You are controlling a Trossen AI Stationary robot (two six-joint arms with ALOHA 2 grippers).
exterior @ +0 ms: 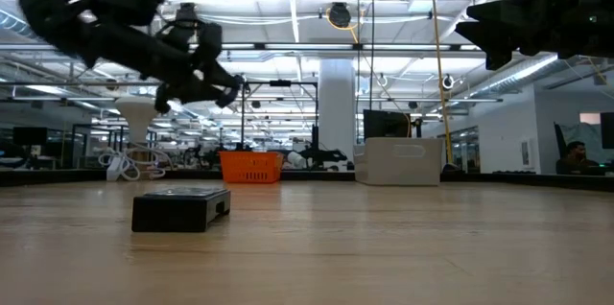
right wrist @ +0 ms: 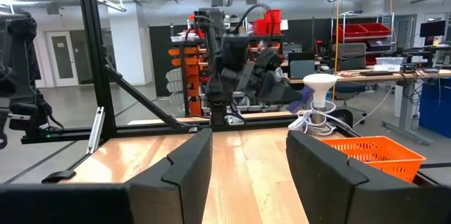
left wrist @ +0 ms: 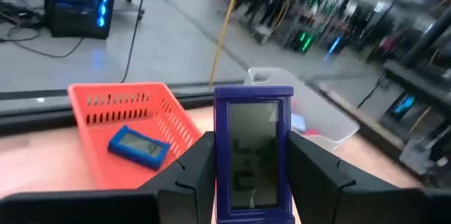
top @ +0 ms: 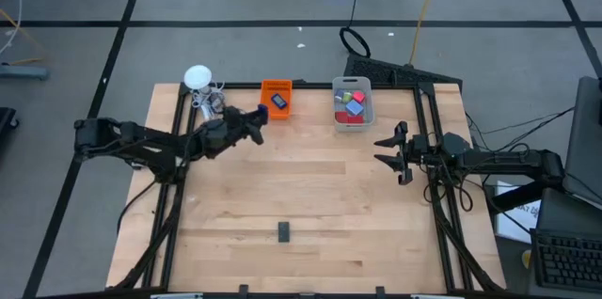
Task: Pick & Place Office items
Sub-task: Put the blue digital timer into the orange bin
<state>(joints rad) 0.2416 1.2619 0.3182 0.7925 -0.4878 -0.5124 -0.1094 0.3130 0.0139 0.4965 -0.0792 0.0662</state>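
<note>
My left gripper (top: 258, 118) hovers just beside the near left corner of the orange bin (top: 276, 99) and is shut on a small blue-framed flat piece with a grey face (left wrist: 254, 150). A second blue piece (left wrist: 139, 145) lies on the floor of the orange bin (left wrist: 91, 101). The clear grey bin (top: 352, 102) holds red, pink and blue blocks. One dark flat rectangle (top: 284, 232) lies flat near the table's near edge, seen close in the low view (exterior: 180, 207). My right gripper (top: 390, 149) waits open at the table's right side, high above the wood (exterior: 508, 22). My left gripper pinches the blue-framed piece between its two fingers (left wrist: 194, 171), one on each long side edge (left wrist: 220, 160). The fingers come roughly level from the table's left, pointing at the orange bin. The piece is lifted clear of the table and sticks out forward past the fingertips.
A white round gadget with coiled cable (top: 198, 79) stands at the far left corner, left of the orange bin. Black frame rails run along both table sides (top: 428, 149). The wide middle of the wooden table (top: 310, 177) is bare wood between the arms.
</note>
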